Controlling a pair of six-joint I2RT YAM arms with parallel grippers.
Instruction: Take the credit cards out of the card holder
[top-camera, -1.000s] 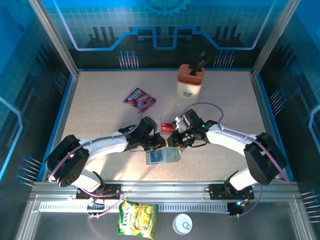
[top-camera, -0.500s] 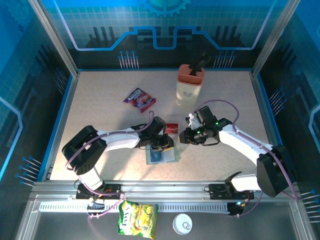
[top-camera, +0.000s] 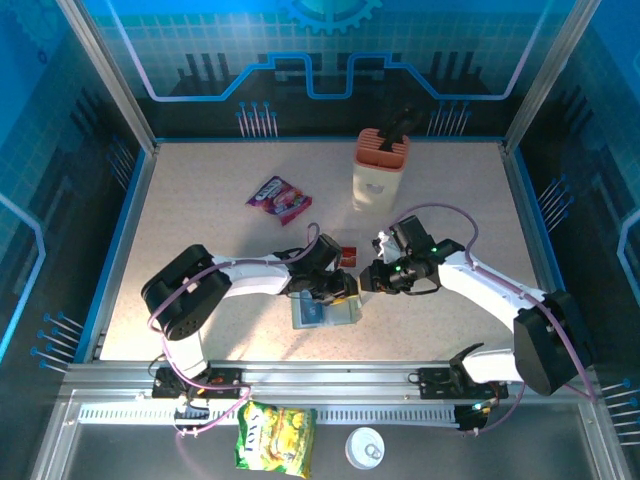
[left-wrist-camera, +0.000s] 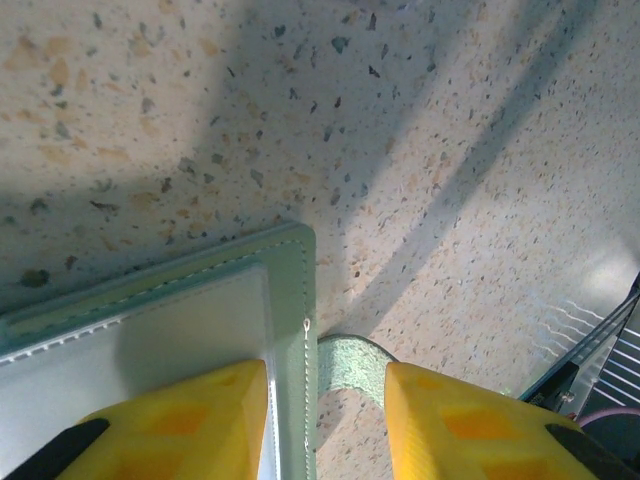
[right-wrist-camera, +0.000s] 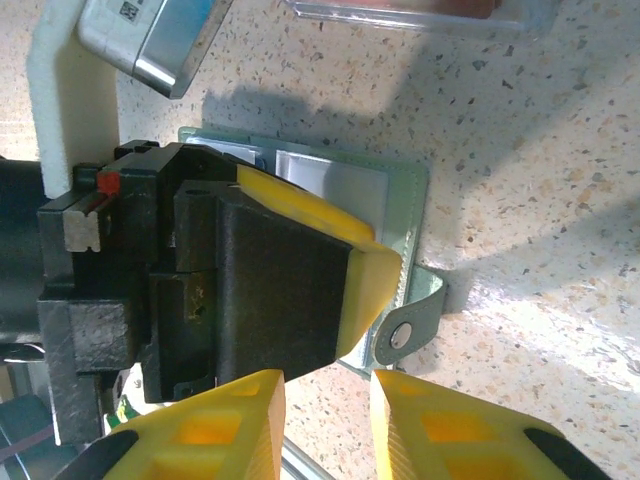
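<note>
The card holder (top-camera: 326, 313) lies open and flat on the table, pale inside, with a blue rectangle in its left panel. Its snap strap (right-wrist-camera: 411, 322) sticks out to the right. My left gripper (top-camera: 343, 292) stands open over the holder's right edge (left-wrist-camera: 290, 300). One finger (left-wrist-camera: 190, 420) rests on the inner panel and the other is over bare table, with the strap (left-wrist-camera: 350, 365) between them. My right gripper (right-wrist-camera: 328, 385) hovers open just right of the strap, nothing between its fingers. A red credit card (top-camera: 347, 255) lies on the table just beyond the holder.
A purple-red snack packet (top-camera: 278, 197) lies at the back left and a beige knife block (top-camera: 380, 165) stands at the back centre. A yellow packet (top-camera: 275, 437) and a white lid (top-camera: 365, 447) sit below the table's near rail.
My left gripper's jaws have spread and it has slid right onto the holder's right edge. My right gripper drew back to the right, away from the holder.
</note>
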